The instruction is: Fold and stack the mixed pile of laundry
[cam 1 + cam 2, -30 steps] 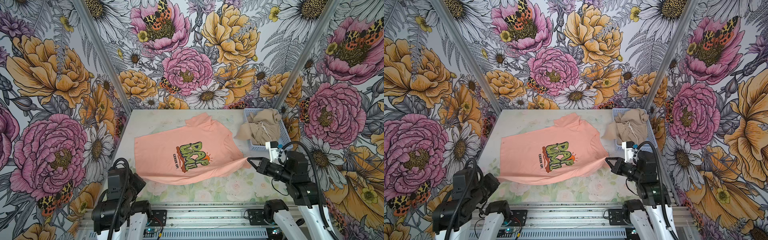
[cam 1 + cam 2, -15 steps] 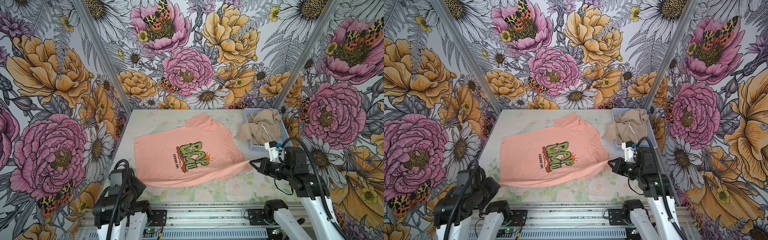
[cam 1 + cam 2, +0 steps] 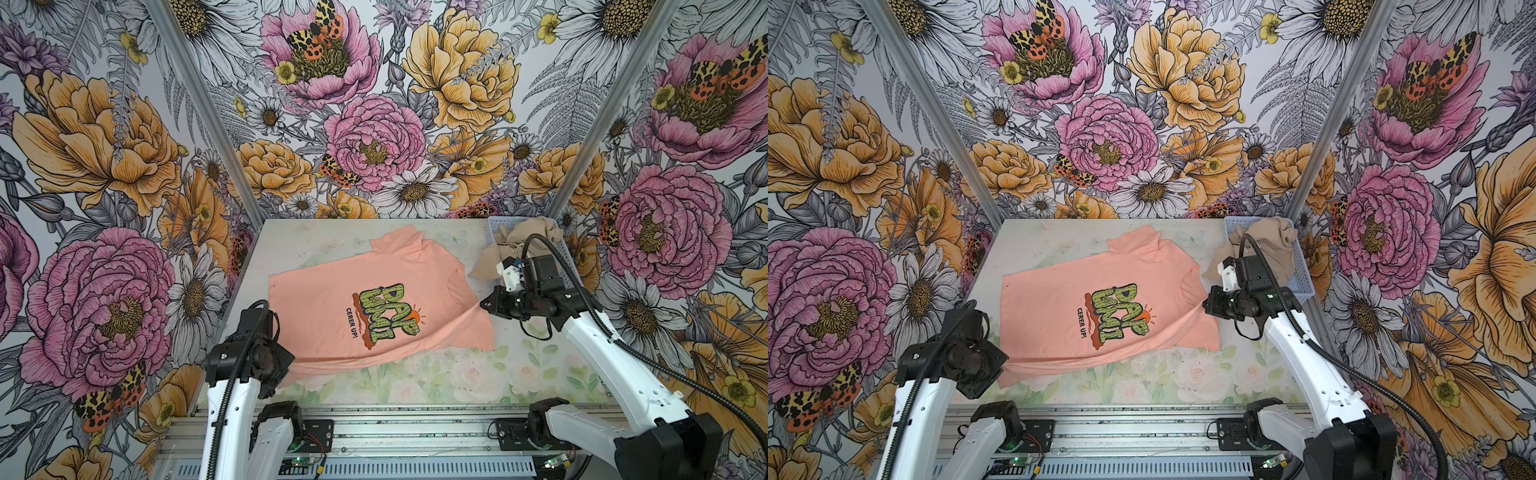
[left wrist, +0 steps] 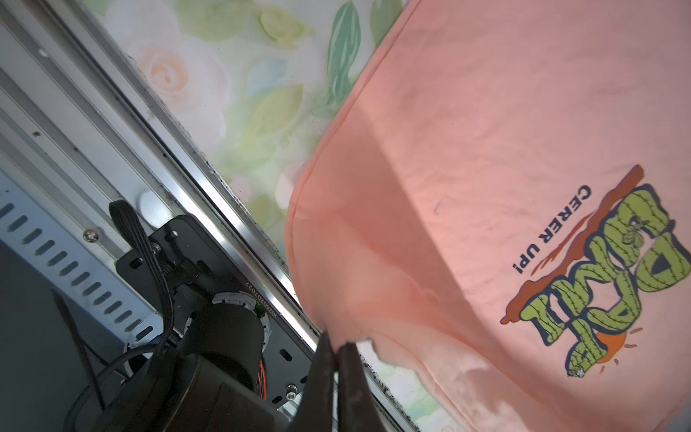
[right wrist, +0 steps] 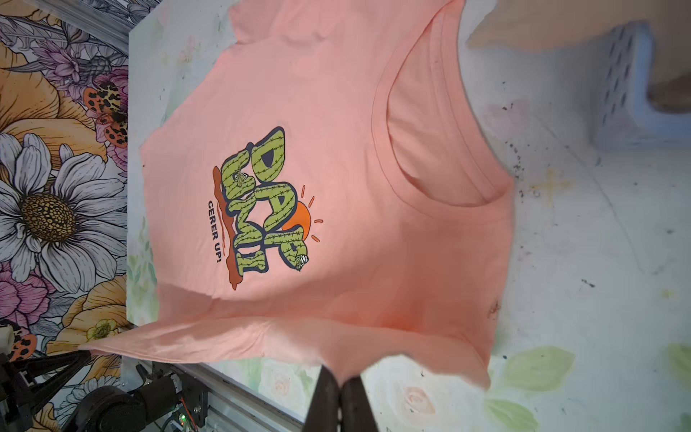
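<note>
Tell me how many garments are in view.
2. The peach-pink T-shirt with green lettering lies spread on the table; the crumpled beige shorts sit in the light blue perforated plastic basket. Others may hide under them.

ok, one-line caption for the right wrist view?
Right hand shut on an edge of the peach T-shirt, print facing up; blue basket behind.

Robot lab booth: floral-papered walls [image 3: 374, 124], aluminium rail [image 3: 415, 434].
</note>
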`<control>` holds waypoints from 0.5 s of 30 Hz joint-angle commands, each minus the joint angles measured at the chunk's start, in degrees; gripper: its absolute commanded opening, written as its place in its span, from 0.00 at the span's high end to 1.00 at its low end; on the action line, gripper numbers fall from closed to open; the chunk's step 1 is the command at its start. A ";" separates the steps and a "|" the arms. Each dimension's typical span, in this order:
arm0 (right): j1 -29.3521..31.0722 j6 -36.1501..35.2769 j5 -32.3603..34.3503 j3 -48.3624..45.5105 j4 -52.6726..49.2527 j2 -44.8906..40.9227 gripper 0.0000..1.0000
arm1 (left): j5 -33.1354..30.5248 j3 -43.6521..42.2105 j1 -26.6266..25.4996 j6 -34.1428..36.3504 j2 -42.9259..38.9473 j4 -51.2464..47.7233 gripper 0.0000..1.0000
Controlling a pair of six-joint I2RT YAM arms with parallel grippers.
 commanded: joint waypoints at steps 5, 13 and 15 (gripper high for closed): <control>0.85 -2.33 5.19 5.23 6.04 8.97 1.00 | -0.71 -3.44 0.32 -3.04 9.75 6.95 1.00; 1.06 -5.85 5.04 10.65 8.42 19.89 1.00 | -1.86 -5.79 2.47 -3.90 15.28 11.80 1.00; 1.23 -6.07 4.58 11.37 9.15 21.95 1.00 | -2.33 -5.56 2.70 -3.88 15.68 12.66 1.00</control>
